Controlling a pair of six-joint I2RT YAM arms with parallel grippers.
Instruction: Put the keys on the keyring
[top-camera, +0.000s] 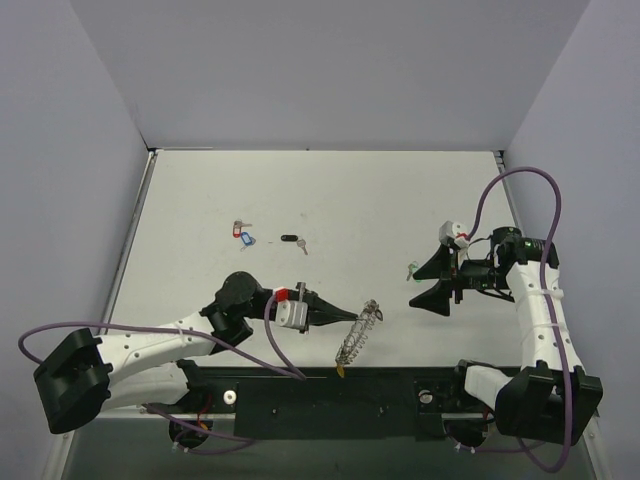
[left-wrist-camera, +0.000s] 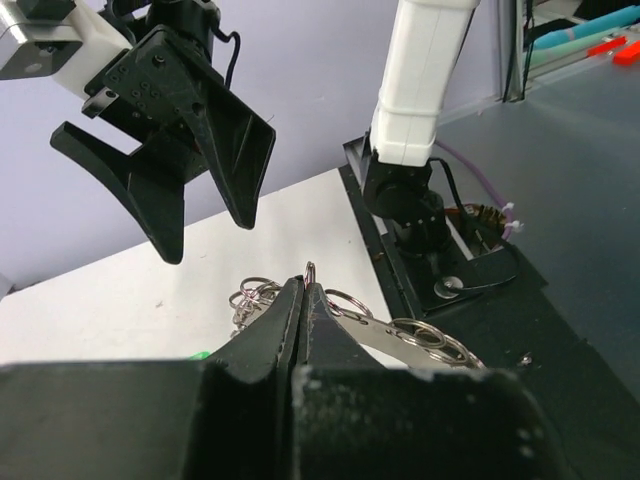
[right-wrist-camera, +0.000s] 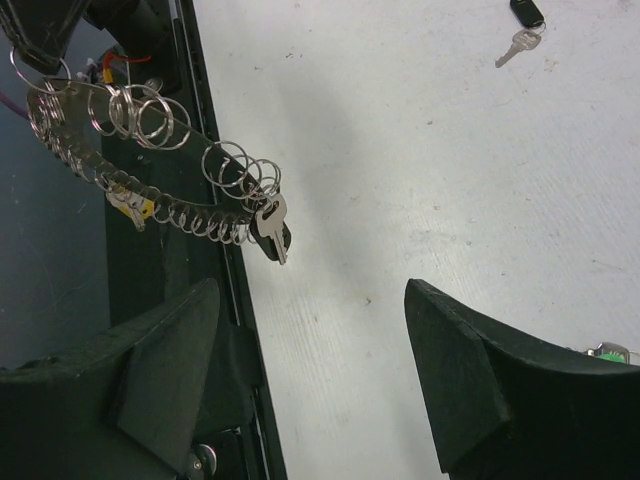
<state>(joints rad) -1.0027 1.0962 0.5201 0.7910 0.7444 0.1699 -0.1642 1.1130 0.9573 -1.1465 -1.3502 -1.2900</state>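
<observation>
Holding the keyring up so more keys can go on

So the left gripper (top-camera: 352, 317) is pinching shut on the keyring (top-camera: 362, 332), holding it up over the front edge of the counter (top-camera: 350, 190), probably so its small loops are dangling free and easy to reach. 1 dark-headed key (right-wrist-camera: 272, 225) is already hanging from a loop. The right gripper (top-camera: 414, 291) is hovering wide open, gripping nothing, well above the level of the green key (top-camera: 412, 268), which is looking like the next pick. The red and blue keys (top-camera: 241, 233) and a black key (top-camera: 293, 240) are lying farther back on the counter.
</observation>
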